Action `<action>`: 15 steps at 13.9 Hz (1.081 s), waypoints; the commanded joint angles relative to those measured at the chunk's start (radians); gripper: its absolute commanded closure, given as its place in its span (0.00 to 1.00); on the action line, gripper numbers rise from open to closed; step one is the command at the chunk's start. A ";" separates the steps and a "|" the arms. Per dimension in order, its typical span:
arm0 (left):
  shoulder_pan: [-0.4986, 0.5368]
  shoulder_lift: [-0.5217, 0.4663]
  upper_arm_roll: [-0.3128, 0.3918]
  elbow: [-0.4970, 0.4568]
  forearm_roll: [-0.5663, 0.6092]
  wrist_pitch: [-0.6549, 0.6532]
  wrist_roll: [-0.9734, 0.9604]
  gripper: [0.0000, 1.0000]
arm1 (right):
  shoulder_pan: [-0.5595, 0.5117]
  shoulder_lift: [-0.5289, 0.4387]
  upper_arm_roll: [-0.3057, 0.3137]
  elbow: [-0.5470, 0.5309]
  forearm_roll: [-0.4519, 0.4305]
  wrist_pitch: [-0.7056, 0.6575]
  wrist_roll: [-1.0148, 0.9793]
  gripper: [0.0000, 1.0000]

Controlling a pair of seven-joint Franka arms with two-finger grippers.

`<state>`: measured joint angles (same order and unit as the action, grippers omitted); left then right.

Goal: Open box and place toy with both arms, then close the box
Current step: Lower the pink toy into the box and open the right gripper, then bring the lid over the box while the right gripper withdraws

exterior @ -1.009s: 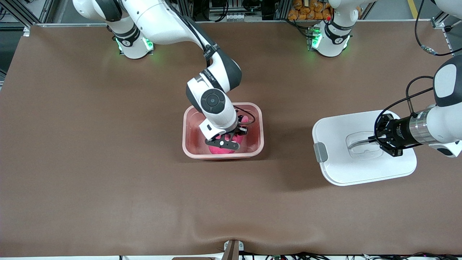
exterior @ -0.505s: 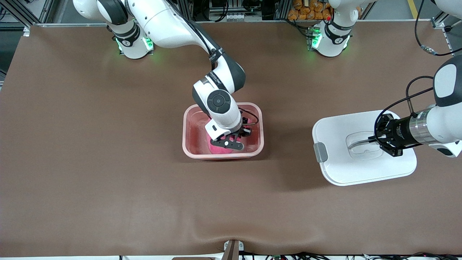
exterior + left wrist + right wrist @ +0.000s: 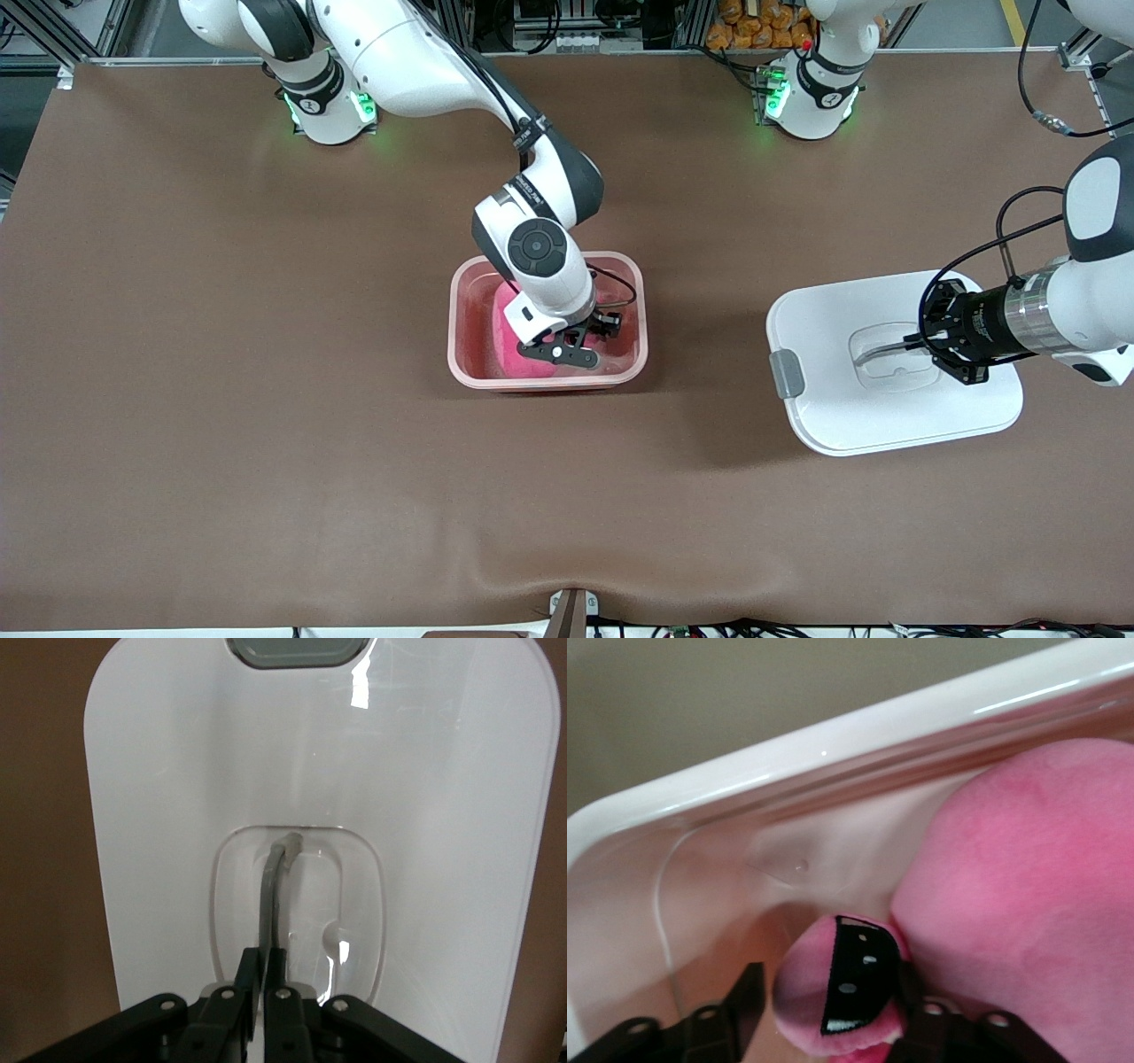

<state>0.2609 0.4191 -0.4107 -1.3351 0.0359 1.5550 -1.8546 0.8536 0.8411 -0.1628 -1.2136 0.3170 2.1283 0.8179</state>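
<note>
The pink translucent box [image 3: 456, 328] stands open mid-table. My right gripper [image 3: 560, 353] reaches down into it. The hot-pink toy [image 3: 509, 330] lies inside the box, partly hidden under the gripper. In the right wrist view the toy [image 3: 1028, 895] rests against the box wall [image 3: 833, 735], and my right gripper [image 3: 824, 992] is open, with a small part of the toy and its dark eye between the parted fingers. The white lid [image 3: 850, 416] lies flat toward the left arm's end. My left gripper [image 3: 908, 347] is shut on its grey handle [image 3: 270, 895].
A grey clip [image 3: 786, 373] sits on the lid's edge that faces the box. Brown mat covers the table, with a raised fold [image 3: 532, 567] near the front edge. Both arm bases [image 3: 328, 111] glow green along the back, and orange items [image 3: 753, 22] are stacked past the table's back edge.
The right gripper has sunk a little into the box and its fingers have parted, letting go of the toy, which now shows more toward the right arm's end. The left arm has not moved.
</note>
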 commanded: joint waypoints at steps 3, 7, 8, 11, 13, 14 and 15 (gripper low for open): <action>-0.026 -0.017 -0.006 -0.003 -0.001 -0.012 -0.014 1.00 | -0.002 0.006 -0.009 0.043 -0.012 -0.033 0.013 0.00; -0.115 -0.011 -0.007 -0.003 0.009 -0.013 -0.044 1.00 | -0.014 0.001 -0.017 0.121 -0.013 -0.140 0.010 0.00; -0.130 -0.008 -0.007 -0.003 0.010 -0.013 -0.057 1.00 | -0.018 -0.005 -0.017 0.126 -0.012 -0.160 0.010 0.00; -0.199 0.007 -0.003 -0.003 0.009 -0.027 -0.073 1.00 | -0.045 -0.037 -0.014 0.143 -0.012 -0.209 0.009 0.00; -0.222 0.023 -0.003 -0.003 0.007 -0.027 -0.110 1.00 | -0.079 -0.048 -0.012 0.175 -0.010 -0.266 0.007 0.00; -0.233 0.027 -0.003 -0.003 0.007 -0.027 -0.120 1.00 | -0.099 -0.065 -0.011 0.186 -0.009 -0.302 0.009 0.00; -0.238 0.036 -0.003 -0.003 0.007 -0.027 -0.132 1.00 | -0.103 -0.088 -0.015 0.187 -0.013 -0.326 0.009 0.00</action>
<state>0.0310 0.4444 -0.4169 -1.3466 0.0363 1.5436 -1.9640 0.7796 0.7969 -0.1892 -1.0391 0.3167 1.8613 0.8178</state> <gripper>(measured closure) 0.943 0.000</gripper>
